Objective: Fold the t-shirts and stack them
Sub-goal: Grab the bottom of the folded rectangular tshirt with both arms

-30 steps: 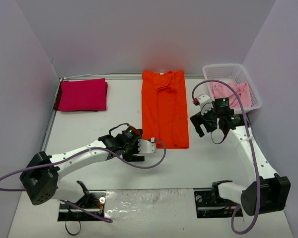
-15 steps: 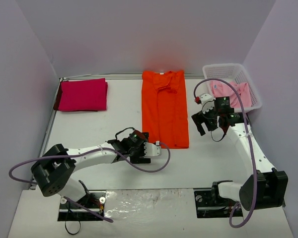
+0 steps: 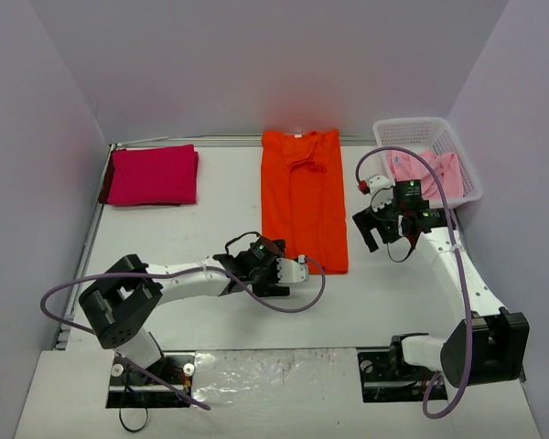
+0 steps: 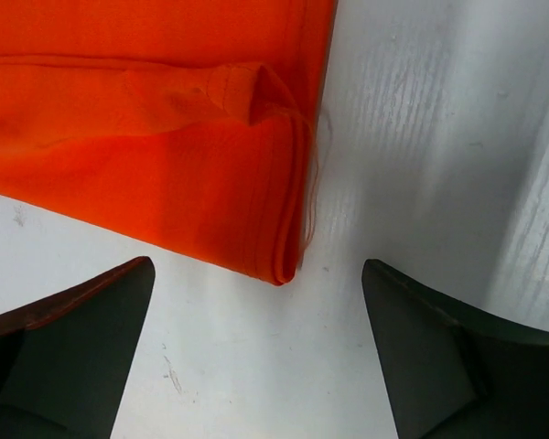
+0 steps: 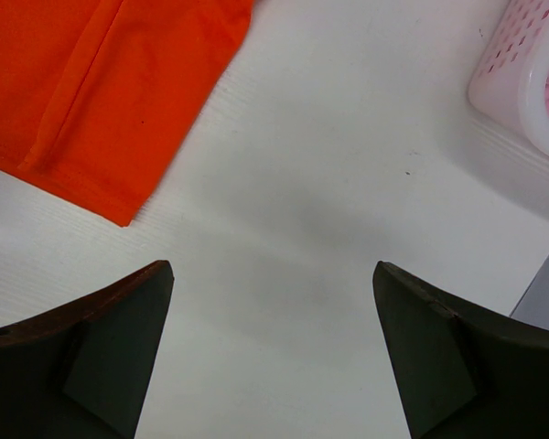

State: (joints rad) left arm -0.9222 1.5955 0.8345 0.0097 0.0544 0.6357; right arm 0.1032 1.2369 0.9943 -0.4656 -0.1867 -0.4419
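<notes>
The bright orange t-shirt (image 3: 302,201) lies flat as a long folded strip in the middle of the table. My left gripper (image 3: 276,271) is open and empty at its near left corner. In the left wrist view that corner (image 4: 256,229) lies just ahead of the gap in my left gripper (image 4: 256,315). My right gripper (image 3: 371,229) is open and empty just right of the shirt. The right wrist view shows its gap (image 5: 274,315) over bare table, with the orange shirt (image 5: 101,91) at upper left. The magenta-red t-shirt (image 3: 153,175) lies folded at the back left. The pale pink t-shirt (image 3: 430,172) lies crumpled in the basket.
A white lattice basket (image 3: 457,151) stands at the back right, close behind my right arm; its corner also shows in the right wrist view (image 5: 517,69). Grey walls close in the table on three sides. Purple cables loop off both arms.
My left arm has reached to the right, bringing its open gripper up to the orange shirt's near left corner. My right gripper has barely shifted.
</notes>
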